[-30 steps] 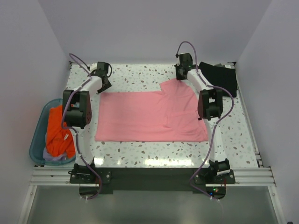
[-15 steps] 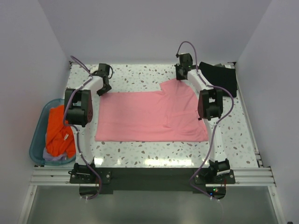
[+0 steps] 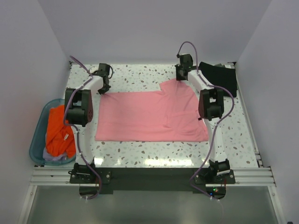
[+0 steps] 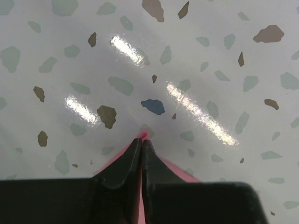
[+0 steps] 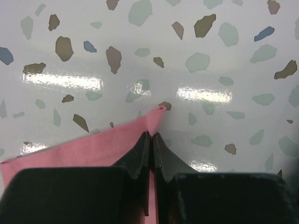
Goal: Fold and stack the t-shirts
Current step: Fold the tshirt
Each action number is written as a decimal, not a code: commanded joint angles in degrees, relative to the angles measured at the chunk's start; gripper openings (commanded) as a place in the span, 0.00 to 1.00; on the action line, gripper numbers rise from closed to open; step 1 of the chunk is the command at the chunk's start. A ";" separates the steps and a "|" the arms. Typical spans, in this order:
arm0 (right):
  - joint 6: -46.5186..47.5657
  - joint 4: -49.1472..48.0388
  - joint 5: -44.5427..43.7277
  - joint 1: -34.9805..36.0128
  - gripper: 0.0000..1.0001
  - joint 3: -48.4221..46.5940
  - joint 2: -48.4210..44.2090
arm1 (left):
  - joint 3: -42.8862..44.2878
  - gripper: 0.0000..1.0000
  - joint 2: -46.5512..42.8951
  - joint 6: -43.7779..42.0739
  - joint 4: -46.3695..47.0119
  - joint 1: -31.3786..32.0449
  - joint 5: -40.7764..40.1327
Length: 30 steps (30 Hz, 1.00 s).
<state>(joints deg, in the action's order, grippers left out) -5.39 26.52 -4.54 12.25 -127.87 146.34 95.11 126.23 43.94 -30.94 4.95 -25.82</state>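
Corners of pink t-shirt (image 3: 149,116) half-hidden inside left claw (image 4: 141,140), right claw (image 5: 152,135)

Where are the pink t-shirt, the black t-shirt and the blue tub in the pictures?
pink t-shirt (image 3: 149,116): top external view, middle of the cloth.
black t-shirt (image 3: 222,77): top external view, middle of the fold.
blue tub (image 3: 39,135): top external view, left wall.

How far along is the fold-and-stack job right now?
Done: the black t-shirt lies folded at the far right. In hand: the pink t-shirt is spread out, with the left gripper and right gripper each shut on a far corner. Left: fold it, stack it on the black one; orange clothes wait in the blue tub.
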 commanded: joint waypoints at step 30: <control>-6.56 -12.11 -1.97 -1.70 0.00 14.83 -22.23 | -2.11 0.00 -4.06 -3.34 18.63 -4.95 11.41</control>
<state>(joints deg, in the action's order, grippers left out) -10.70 18.87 -5.08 10.74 -116.60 131.39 95.24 126.04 42.13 -16.10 0.69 -15.51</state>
